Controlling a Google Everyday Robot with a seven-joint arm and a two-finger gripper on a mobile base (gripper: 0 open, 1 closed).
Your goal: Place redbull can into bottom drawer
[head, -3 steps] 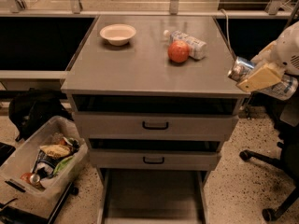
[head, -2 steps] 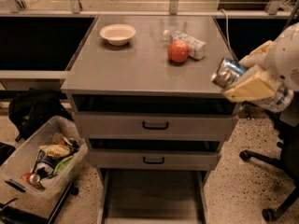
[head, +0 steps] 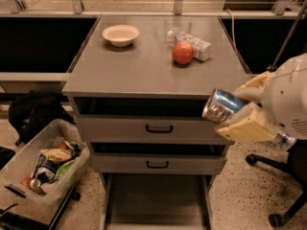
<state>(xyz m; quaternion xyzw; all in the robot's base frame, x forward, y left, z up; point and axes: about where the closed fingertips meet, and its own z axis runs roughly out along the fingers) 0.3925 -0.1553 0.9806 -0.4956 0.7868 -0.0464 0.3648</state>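
The claw grips the redbull can between its two tan pads, one above and one below. The can lies tilted, its shiny round end turned toward the left.

A second ago the can hung beyond the right edge of the tabletop, well above its surface. Since then the claw has come up a little and to the left. The can now sits out past the front edge, near the front right corner, higher than the right end of the top drawer. It is in the air and touches no drawer. The white arm has come further in from the right along with it.

The bottom drawer stands pulled out at the foot of the cabinet, its grey floor bare, well below the can. The middle drawer is slightly pulled out, as before.

Nothing on the tabletop has shifted. The bowl stays near the back edge, left of centre. The apple sits toward the back right corner, touching the plastic bottle that lies just behind it. On the floor past the left edge, the clear bin of wrappers is where it was.
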